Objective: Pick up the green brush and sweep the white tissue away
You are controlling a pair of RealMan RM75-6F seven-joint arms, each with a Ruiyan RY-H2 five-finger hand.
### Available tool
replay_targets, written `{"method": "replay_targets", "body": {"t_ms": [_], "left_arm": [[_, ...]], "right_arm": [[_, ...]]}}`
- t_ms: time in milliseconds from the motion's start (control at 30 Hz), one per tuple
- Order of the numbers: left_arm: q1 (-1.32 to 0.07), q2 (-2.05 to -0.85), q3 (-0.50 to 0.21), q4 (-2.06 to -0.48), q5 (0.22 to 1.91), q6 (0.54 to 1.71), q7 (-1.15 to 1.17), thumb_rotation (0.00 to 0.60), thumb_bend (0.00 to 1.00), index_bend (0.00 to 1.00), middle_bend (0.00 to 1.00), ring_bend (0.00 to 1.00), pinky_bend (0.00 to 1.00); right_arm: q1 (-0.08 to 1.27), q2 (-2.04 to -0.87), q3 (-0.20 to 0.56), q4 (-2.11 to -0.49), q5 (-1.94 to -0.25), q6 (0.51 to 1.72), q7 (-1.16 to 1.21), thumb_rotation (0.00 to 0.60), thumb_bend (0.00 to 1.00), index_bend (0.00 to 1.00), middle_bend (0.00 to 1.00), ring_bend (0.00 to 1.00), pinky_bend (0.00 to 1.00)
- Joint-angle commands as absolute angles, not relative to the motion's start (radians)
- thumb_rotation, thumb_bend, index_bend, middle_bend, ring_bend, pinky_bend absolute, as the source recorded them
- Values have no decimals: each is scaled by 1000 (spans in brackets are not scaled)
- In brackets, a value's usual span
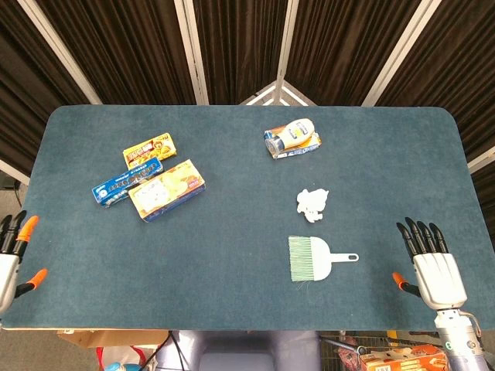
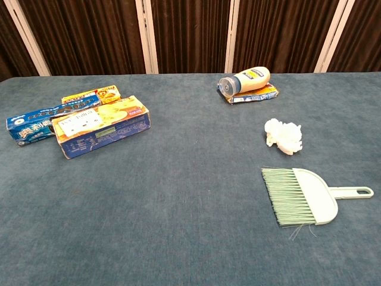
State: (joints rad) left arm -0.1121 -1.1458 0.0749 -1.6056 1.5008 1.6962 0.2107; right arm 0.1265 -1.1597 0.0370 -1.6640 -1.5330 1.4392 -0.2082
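The green brush (image 1: pixel 313 258) (image 2: pixel 303 195) lies flat on the blue table, bristles pointing left and its pale handle pointing right. The crumpled white tissue (image 1: pixel 312 203) (image 2: pixel 284 135) sits just beyond it, apart from the bristles. My right hand (image 1: pixel 429 259) is held open above the table's near right edge, fingers spread, well to the right of the brush handle. My left hand (image 1: pixel 11 251) is open at the near left edge, far from both objects. Neither hand shows in the chest view.
A bottle lying on a flat packet (image 1: pixel 293 139) (image 2: pixel 248 84) sits at the back right of centre. Three snack boxes (image 1: pixel 151 178) (image 2: pixel 83 122) are grouped at the left. The blue table cloth (image 1: pixel 232 255) spreads between them.
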Motion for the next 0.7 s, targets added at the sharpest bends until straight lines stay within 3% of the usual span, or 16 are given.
{"method": "replay_targets", "body": {"t_ms": [33,700], "left_arm": [[-105,-1148,60,-1606,1493,1695,192,600,86,0,0,0,0],[-100,-1156,22,-1590,1480,1634,150,600,86,0,0,0,0]], "right_arm": [[126,-1161,37,-1663,-1536,1441,-205,600,233,0,0,0,0],[136,-1164,30,-1658,-1550,1422,-215,600,233,0,0,0,0]]}}
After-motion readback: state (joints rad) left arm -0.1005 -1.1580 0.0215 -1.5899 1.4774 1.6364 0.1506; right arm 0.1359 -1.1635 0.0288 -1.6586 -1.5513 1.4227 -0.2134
